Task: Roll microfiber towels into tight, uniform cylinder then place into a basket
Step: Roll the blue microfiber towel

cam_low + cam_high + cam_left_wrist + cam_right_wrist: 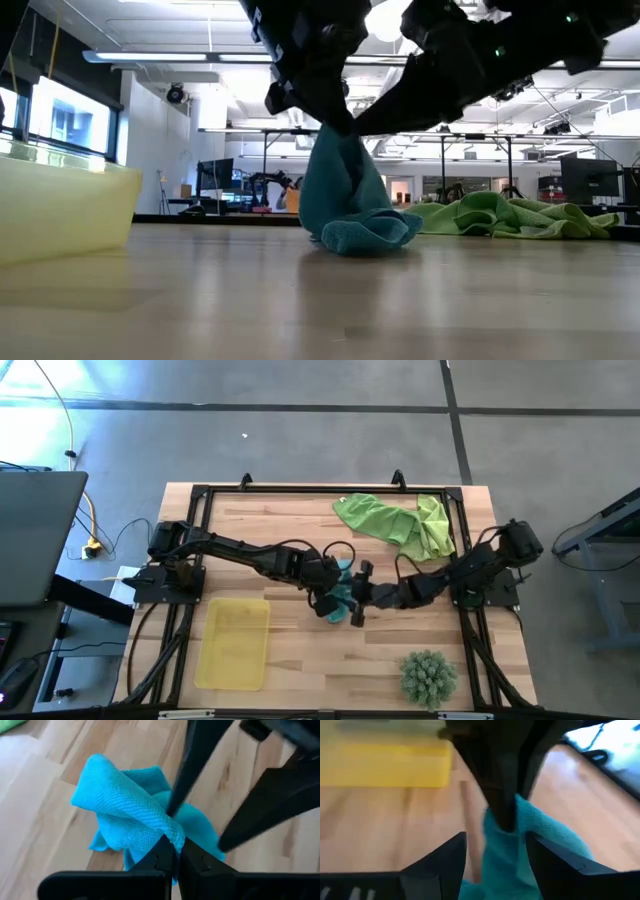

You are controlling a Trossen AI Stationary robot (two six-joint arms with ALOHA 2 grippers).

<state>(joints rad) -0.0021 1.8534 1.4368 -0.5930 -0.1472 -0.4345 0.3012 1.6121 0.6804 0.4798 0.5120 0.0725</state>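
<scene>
Teal cloth is the thing at the centre: the teal towel point(355, 205) hangs bunched from the left pincer point(172, 851), whose fingers are pressed tight together on a fold of it. Its upper part is drawn up into a narrow neck, while its lower folds rest in a heap on the wooden surface point(300, 660), near the middle.

The right pincer point(496, 842) stands half open, its two fingers either side of the towel and the left pincer's tip. From the right wrist view the cloth lies between those fingers, but whether either finger actually touches it is hard to say; it grips nothing. In the high view the two arms meet over the towel point(340, 595), the left reaching in from the left side and the right from the right side.

Two green towels point(395, 522) lie loose and crumpled together at the far edge of the surface, right of centre, well apart from the pincers. The yellow basket point(233, 643) sits near the front left corner, with nothing visible in it. A spiky green plant point(428, 677) stands at the front right.
</scene>
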